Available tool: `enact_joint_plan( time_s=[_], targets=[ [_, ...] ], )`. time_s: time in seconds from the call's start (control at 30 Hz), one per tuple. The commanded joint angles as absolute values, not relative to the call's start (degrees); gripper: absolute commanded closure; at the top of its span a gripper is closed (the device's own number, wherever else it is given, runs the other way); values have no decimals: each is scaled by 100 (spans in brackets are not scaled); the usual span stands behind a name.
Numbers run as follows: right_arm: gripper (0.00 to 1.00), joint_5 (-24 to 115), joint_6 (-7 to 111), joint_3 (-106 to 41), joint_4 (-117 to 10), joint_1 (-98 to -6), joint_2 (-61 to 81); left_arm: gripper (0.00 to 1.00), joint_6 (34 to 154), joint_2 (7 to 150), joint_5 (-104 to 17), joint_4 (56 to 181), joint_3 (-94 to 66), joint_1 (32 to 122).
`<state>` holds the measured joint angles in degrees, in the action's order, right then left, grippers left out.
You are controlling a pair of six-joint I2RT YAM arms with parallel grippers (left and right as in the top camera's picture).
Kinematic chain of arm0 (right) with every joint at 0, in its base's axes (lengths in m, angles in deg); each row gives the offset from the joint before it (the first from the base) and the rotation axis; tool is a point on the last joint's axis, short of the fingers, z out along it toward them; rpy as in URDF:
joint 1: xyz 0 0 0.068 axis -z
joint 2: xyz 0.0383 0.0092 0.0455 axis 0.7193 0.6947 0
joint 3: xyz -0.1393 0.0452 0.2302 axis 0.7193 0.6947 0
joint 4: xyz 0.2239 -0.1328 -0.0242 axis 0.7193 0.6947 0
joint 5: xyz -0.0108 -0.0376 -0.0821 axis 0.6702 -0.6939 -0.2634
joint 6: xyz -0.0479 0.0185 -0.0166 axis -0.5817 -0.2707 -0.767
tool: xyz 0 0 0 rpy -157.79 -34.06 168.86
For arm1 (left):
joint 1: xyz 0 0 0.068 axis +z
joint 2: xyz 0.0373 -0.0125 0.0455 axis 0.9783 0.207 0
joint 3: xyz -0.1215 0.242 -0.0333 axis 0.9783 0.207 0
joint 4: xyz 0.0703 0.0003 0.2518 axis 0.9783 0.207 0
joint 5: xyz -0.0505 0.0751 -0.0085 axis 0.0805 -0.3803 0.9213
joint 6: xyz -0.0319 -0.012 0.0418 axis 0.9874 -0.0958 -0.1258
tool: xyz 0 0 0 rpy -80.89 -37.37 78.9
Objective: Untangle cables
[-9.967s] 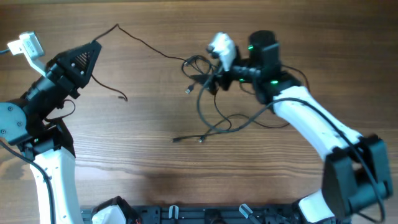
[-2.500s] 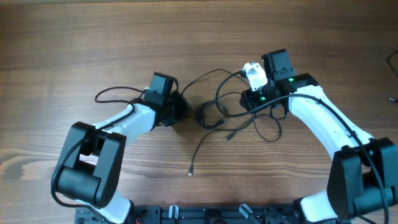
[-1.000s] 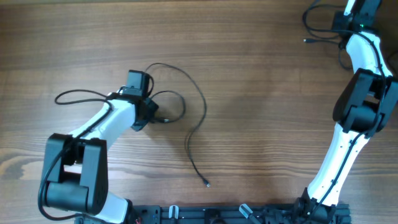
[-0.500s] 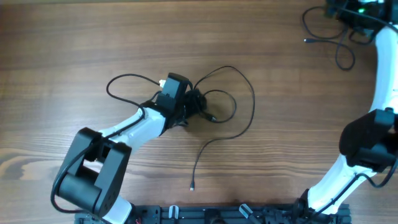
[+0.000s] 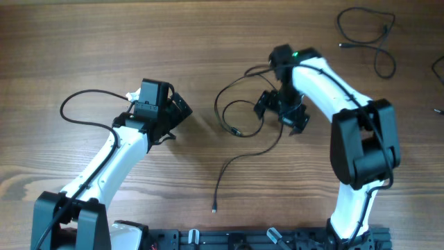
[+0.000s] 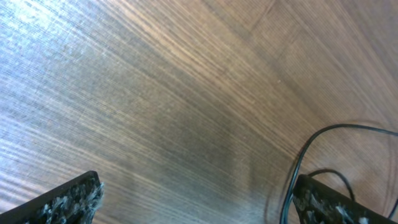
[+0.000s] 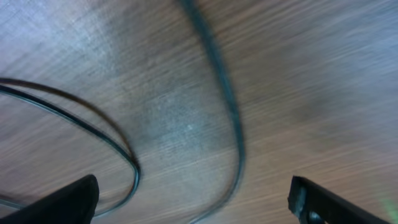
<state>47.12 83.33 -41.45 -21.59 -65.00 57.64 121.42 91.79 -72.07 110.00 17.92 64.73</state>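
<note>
Noted on brown wood-grain table [image 5: 104, 42]. Left of the thin black looped cable [image 5: 229, 114] (plug tail trailing toward the near edge): black left gripper [image 5: 177, 112], fingers spread wide, holding nothing. Over that loop's right side: black right gripper [image 5: 281, 113], fingers likewise spread, strands beneath, unclamped. Well right of the loop: second thin black cable [image 5: 368, 28], loose.

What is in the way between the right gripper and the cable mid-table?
Nothing visible. The right gripper hangs open over the cable, whose strands lie on the table between its fingers.
</note>
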Motion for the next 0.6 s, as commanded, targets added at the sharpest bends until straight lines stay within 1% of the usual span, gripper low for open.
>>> enact_joint_plan(
  time_s=[0.0, 0.13, 0.17, 0.2, 0.23, 0.27, 0.3, 0.33, 0.4, 0.43, 0.5, 0.57],
  targets=[
    [0, 4985, 9028, -3565, -2600, -6902, 5803, 0, 12072, 9126, -7336, 11027, 1807, 6510],
    [0, 5040, 9835, -2953, -2950, -7241, 5803, 0, 12070, 9126, -7338, 11191, 1807, 6510],
    [6, 5136, 9940, -2746, -3081, -7306, 5803, 0, 12070, 9126, -7338, 11223, 1807, 6510],
    [17, 5164, 10021, -2538, -3280, -7350, 5803, 0, 12070, 9126, -7336, 11230, 1807, 6510],
    [44, 5212, 10060, -2315, -3599, -7357, 5803, 0, 12072, 9126, -7336, 11230, 1807, 6510],
    [77, 5400, 10058, -2162, -3831, -7337, 5803, 0, 12072, 9126, -7336, 11228, 1807, 6510],
    [96, 5486, 10054, -2127, -3914, -7278, 5803, 0, 12072, 9126, -7336, 11230, 1807, 6510],
    [96, 5483, 9973, -2129, -4014, -7241, 5803, 0, 12072, 9126, -7336, 11232, 1807, 6510],
    [96, 5542, 9358, -2151, -4554, -7125, 5779, 0, 12072, 9126, -7334, 11274, 1807, 6510],
    [96, 5431, 9142, -2223, -4605, -7027, 5681, 0, 12072, 9126, -7336, 11331, 1807, 6510],
    [96, 4876, 8961, -2326, -4452, -6795, 5285, 0, 12072, 9126, -7334, 11453, 1807, 6510],
    [96, 4058, 8902, -2331, -3960, -6371, 4347, 0, 12072, 9126, -7334, 11549, 1807, 6510]
  ],
)
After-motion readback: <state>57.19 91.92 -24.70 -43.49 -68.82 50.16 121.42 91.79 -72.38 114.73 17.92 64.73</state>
